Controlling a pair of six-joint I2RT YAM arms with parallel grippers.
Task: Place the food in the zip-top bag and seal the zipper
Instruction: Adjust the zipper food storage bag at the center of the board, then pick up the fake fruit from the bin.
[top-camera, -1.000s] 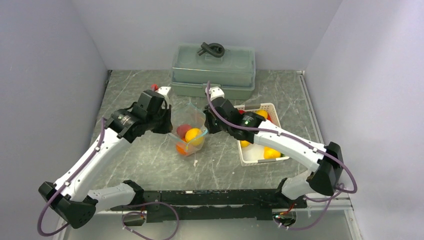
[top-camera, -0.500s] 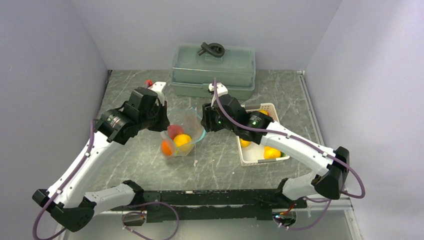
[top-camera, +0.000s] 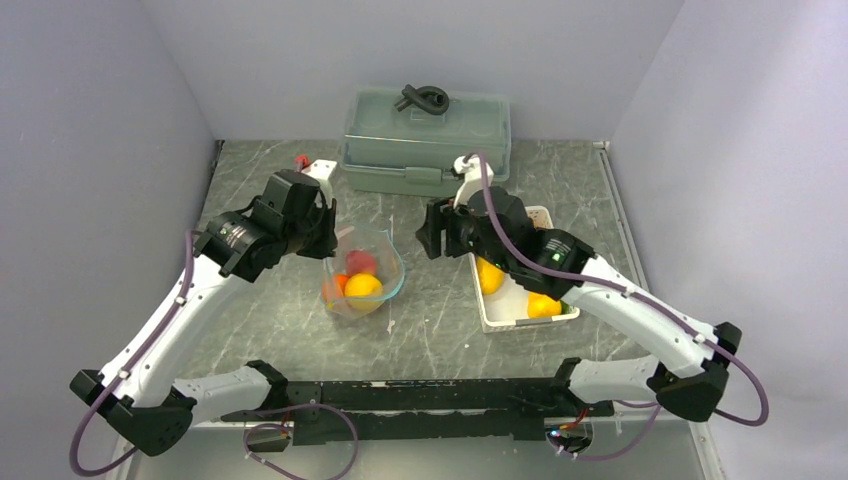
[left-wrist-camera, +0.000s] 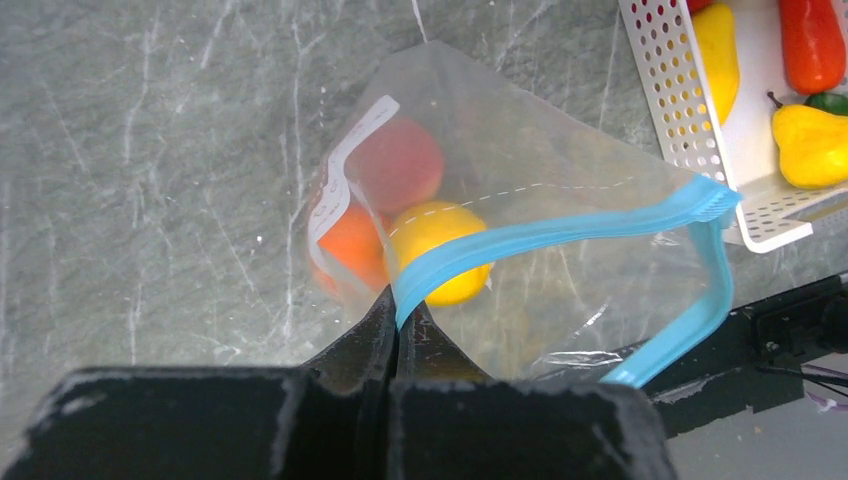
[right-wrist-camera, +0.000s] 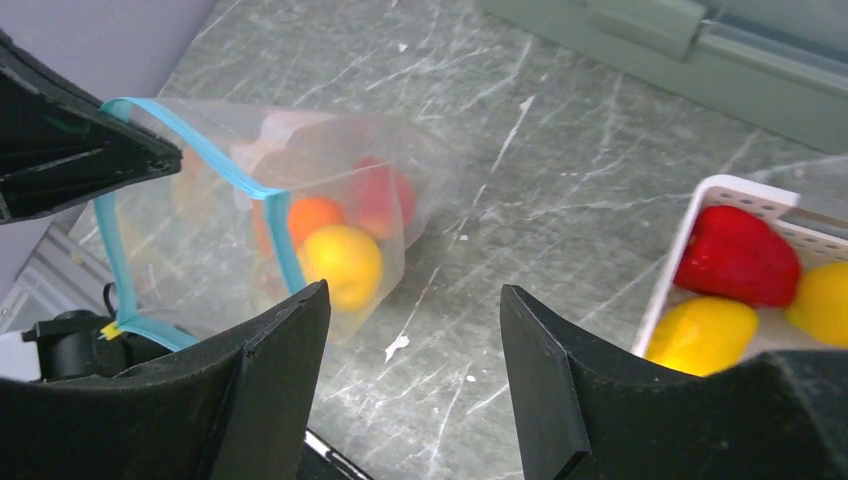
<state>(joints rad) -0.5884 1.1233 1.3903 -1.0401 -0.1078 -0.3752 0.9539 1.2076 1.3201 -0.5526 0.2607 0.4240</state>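
**Item 1. Zip-top bag (top-camera: 365, 272), one.** Stands left of centre in the top view, on the desk (top-camera: 440, 325). Its mouth gapes and the zipper (left-wrist-camera: 560, 235) is unsealed.

**Item 2. Food, bagged: three pieces.**
- One pinkish-red (left-wrist-camera: 400, 165)
- One orange (left-wrist-camera: 355, 245)
- One yellow (left-wrist-camera: 440, 250)

**Item 3. Food, unbagged: six pieces visible.** They lie in the white basket (top-camera: 530, 322), right of centre. More may lie hidden under the arm.
- Three yellow (left-wrist-camera: 715, 55), (left-wrist-camera: 810, 145)
- Two red (left-wrist-camera: 810, 45)
- One green (left-wrist-camera: 830, 100)

**Item 4. Left tool (left-wrist-camera: 398, 300), one.** Pressed together, pinching the zipper at the near corner of the mouth.

**Item 5. Right tool (right-wrist-camera: 412, 295), one.** Spread and holding nothing. It sits between bag and basket in the top view.

**Item 6. Lidded box (top-camera: 425, 135), one.** At the upper centre, apart from the work.

**Hazards, as judged.**
- The bag hangs from a single pinch, so the far lip could sag shut and block the next piece.
- A piece dropped against the rim could tip the soft bag and spill its three pieces.
- Loading six more may crowd the mouth, which would leave the strip unable to meet along its length.
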